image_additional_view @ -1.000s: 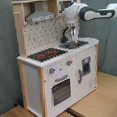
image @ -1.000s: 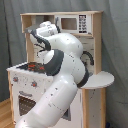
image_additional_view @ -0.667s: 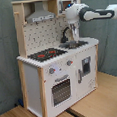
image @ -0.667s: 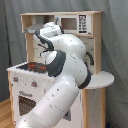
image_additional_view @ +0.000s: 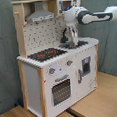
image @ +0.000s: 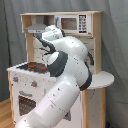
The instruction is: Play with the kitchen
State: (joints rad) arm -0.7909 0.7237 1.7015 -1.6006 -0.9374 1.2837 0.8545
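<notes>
The kitchen (image_additional_view: 35, 81) is a light-wood and white toy unit with a black-red stovetop (image_additional_view: 46, 54), a grey hood (image_additional_view: 41, 16) and an oven door (image_additional_view: 60, 89). In the second exterior view my arm reaches in from the right. The gripper (image_additional_view: 71, 38) points down over the sink (image_additional_view: 82, 44), by the black faucet. In the first exterior view the white arm (image: 70, 60) covers the middle of the kitchen (image: 97, 45) and hides the sink. The stovetop (image: 36, 65) and the microwave (image: 70, 23) show around it.
A rounded side shelf (image: 102, 80) sticks out at the first exterior view's right. The hood and upper shelf hang close above the wrist. Grey curtain (image_additional_view: 3, 48) stands behind the kitchen. Wooden floor (image_additional_view: 100, 104) lies in front.
The wrist has shifted slightly down and to the right in the first exterior view. The gripper stays over the sink area.
</notes>
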